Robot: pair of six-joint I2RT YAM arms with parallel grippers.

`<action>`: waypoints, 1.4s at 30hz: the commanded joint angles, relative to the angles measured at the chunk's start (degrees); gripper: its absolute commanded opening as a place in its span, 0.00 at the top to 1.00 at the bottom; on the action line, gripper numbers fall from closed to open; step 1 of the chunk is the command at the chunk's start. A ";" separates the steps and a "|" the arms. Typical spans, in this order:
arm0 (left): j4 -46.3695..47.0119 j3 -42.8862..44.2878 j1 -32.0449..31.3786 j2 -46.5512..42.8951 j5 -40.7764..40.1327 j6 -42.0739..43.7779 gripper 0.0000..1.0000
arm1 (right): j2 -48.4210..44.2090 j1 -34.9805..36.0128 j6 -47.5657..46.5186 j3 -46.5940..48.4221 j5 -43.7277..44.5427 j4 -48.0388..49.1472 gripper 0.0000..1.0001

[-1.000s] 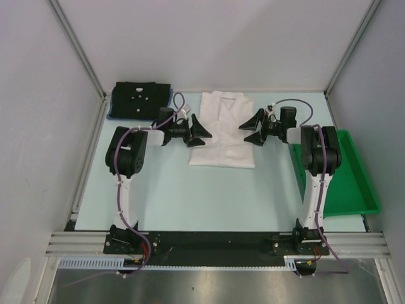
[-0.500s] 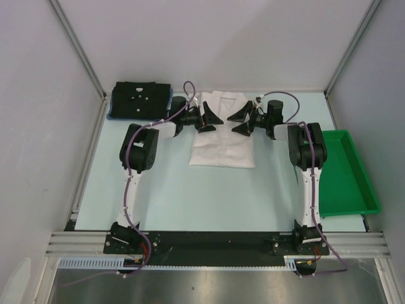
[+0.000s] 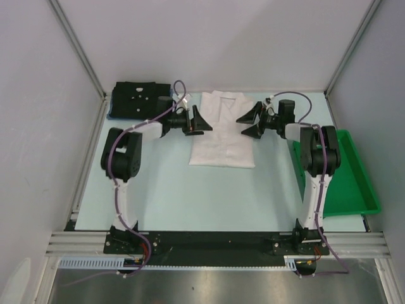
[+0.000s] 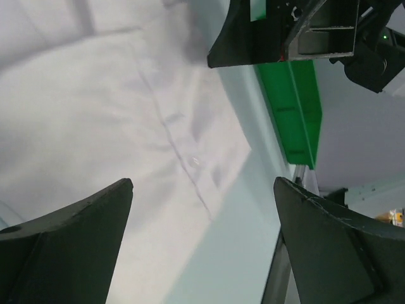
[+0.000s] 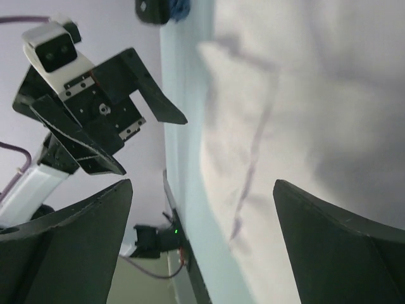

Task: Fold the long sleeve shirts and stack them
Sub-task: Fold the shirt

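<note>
One folded black cloth shirt with white marks sits at the far-left corner of the bench. My left tool hangs spread wide, holding nothing, at the left side of the thin white cloth shirt by the far edge. My right tool matches it opposite. I judge the shirt light and limp, so I'd pinch both side edges together.
</note>
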 commanded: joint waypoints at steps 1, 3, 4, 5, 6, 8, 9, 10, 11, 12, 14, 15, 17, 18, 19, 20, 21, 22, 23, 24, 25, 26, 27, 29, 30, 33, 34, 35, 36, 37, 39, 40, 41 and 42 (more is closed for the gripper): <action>-5.02 -10.73 -1.27 -16.21 6.67 4.97 0.01 | -17.10 4.98 -5.65 -8.16 -3.51 -8.70 0.00; -4.85 -14.18 -3.38 -18.26 6.93 3.73 0.01 | -19.58 6.65 -7.24 -13.07 -3.95 -10.39 0.00; -4.76 -16.63 -5.13 -18.61 6.67 2.51 0.01 | -20.12 7.36 -7.51 -14.40 -3.77 -11.01 0.00; -2.41 -17.96 -5.84 -18.88 6.49 1.19 0.01 | -20.21 8.67 -7.51 -15.64 -3.94 -10.50 0.00; -0.39 -19.37 -6.46 -18.62 6.06 -0.21 0.01 | -19.60 9.12 -7.16 -16.69 -3.95 -9.97 0.00; 4.52 -22.27 -6.99 -16.17 4.74 -4.61 0.01 | -16.28 9.82 -6.98 -17.40 -4.12 -10.40 0.00; 6.30 -23.06 -6.99 -14.76 4.30 -6.19 0.01 | -15.04 9.65 -6.20 -18.01 -4.12 -9.62 0.00; 7.01 -23.94 -6.73 -13.53 3.69 -7.42 0.00 | -13.81 9.48 -5.67 -19.76 -4.12 -6.39 0.00; 9.72 -24.39 -6.73 -12.30 3.77 -7.52 0.01 | -12.75 9.30 -5.49 -20.21 -4.38 -5.14 0.00; 9.66 -24.39 -6.81 -9.85 3.33 -6.74 0.01 | -9.78 9.12 -6.36 -20.13 -4.56 -5.22 0.00; 4.51 -23.17 -6.46 -7.38 2.02 -2.53 0.01 | -6.95 8.95 -12.06 -18.99 -3.95 -10.56 0.00; 3.69 -23.33 -6.03 -5.62 1.40 -2.08 0.00 | -5.20 7.73 -13.91 -18.99 -3.25 -12.93 0.00; 2.98 -26.57 -3.66 -5.96 -0.09 -2.08 0.01 | -4.48 5.62 -19.70 -19.16 -1.15 -19.69 0.00; 2.89 -27.81 -2.78 -6.74 -0.62 -1.47 0.01 | -4.56 4.56 -23.03 -18.55 -0.35 -23.20 0.00; 2.54 -29.91 -1.73 -9.45 -0.63 0.89 0.01 | -5.61 2.64 -27.42 -18.03 0.01 -28.72 0.00; 1.49 -30.62 -1.54 -10.87 -0.54 2.48 0.01 | -6.49 2.01 -28.42 -17.50 -0.16 -30.42 0.00; 1.05 -31.15 -1.63 -12.62 -0.36 3.89 0.01 | -7.98 1.66 -28.60 -17.49 -0.69 -31.31 0.00; 2.00 -32.12 -2.24 -15.42 0.94 4.68 0.01 | -10.78 2.09 -28.69 -17.49 -1.30 -31.84 0.00; 2.44 -32.04 -2.76 -16.84 1.48 4.87 0.01 | -12.54 2.61 -28.34 -17.32 -2.44 -32.02 0.00; 2.71 -31.95 -3.38 -18.07 1.66 4.96 0.00 | -13.87 3.49 -27.56 -17.14 -3.15 -31.85 0.00; 4.02 -31.51 -5.04 -19.04 1.92 5.04 0.01 | -16.67 5.06 -25.98 -17.32 -3.76 -29.24 0.00; 4.64 -31.08 -6.01 -20.53 1.84 5.04 0.01 | -17.91 5.95 -21.35 -17.75 -4.38 -26.51 0.00; 5.25 -30.55 -6.89 -20.90 1.75 5.22 0.01 | -18.79 6.74 -18.78 -19.41 -4.30 -23.18 0.00; 10.07 -30.02 -8.92 -20.82 -0.27 3.39 0.00 | -20.20 9.37 -16.66 -20.48 -3.08 -15.44 0.00; 12.27 -30.02 -9.27 -19.85 -1.06 1.72 0.01 | -20.21 9.82 -14.65 -21.00 -2.46 -13.85 0.00; 20.63 -30.54 -9.45 -15.72 -5.18 -6.54 0.01 | -18.46 10.70 -6.14 -26.09 -0.17 -0.60 0.00; 24.47 -31.33 -9.54 -15.02 -6.15 -9.34 0.00 | -18.02 10.97 -5.15 -28.54 0.79 4.84 0.00; 26.68 -31.51 -9.80 -13.88 -7.12 -10.85 0.01 | -17.49 11.23 -4.09 -29.44 2.98 7.24 0.00; 27.49 -31.42 -10.06 -12.04 -7.74 -11.91 0.01 | -15.74 11.93 -2.78 -30.32 3.61 9.79 0.00; 27.58 -31.34 -10.24 -10.98 -8.53 -13.66 0.01 | -14.42 12.11 0.54 -31.02 4.05 14.34 0.00; 27.15 -32.38 -9.98 -9.66 -12.64 -14.82 0.01 | -11.87 11.85 1.89 -32.17 5.89 15.96 0.00; 25.93 -33.87 -9.02 -9.48 -14.06 -15.25 0.01 | -11.51 11.41 2.07 -32.69 6.25 17.44 0.00; 26.00 -34.75 -8.31 -9.30 -14.51 -15.61 0.01 | -11.42 10.80 0.94 -33.31 7.21 16.24 0.00; 24.09 -36.42 -6.57 -9.65 -15.56 -15.35 0.01 | -11.68 9.31 -0.20 -33.57 7.56 12.31 0.00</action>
